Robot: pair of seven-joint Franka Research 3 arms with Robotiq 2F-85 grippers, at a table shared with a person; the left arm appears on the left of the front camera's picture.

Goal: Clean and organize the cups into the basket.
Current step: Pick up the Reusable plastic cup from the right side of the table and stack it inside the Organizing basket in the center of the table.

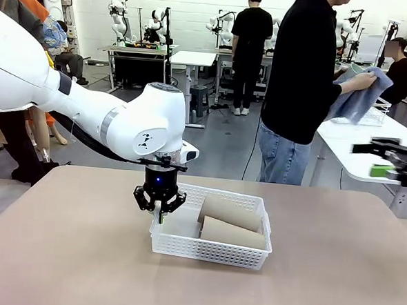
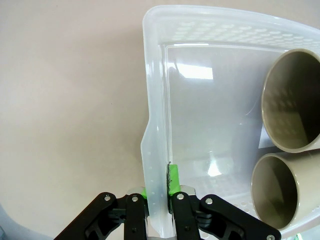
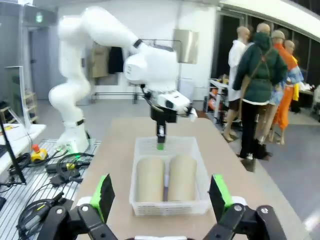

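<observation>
A shallow white lattice-sided plastic basket (image 1: 211, 253) is set on the tan tabletop (image 1: 66, 255). A tall kraft-brown paper cup (image 1: 231, 211) is laid on its side inside, with a second brown paper cup (image 1: 232, 234) touching it. The basket's end wall is pinched between the fingers of the left gripper (image 1: 160, 217). The fingers of the right gripper (image 3: 162, 196) are spread wide, well apart from the basket. Beyond the far edge, a blue cloth (image 1: 362, 100) is held by a person around what seems a pale mint-green cup (image 1: 355, 67).

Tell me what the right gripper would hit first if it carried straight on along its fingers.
Probably the left arm: the open right gripper points almost level across the table, above the basket where two brown cups lie. Depth is unclear.
</observation>
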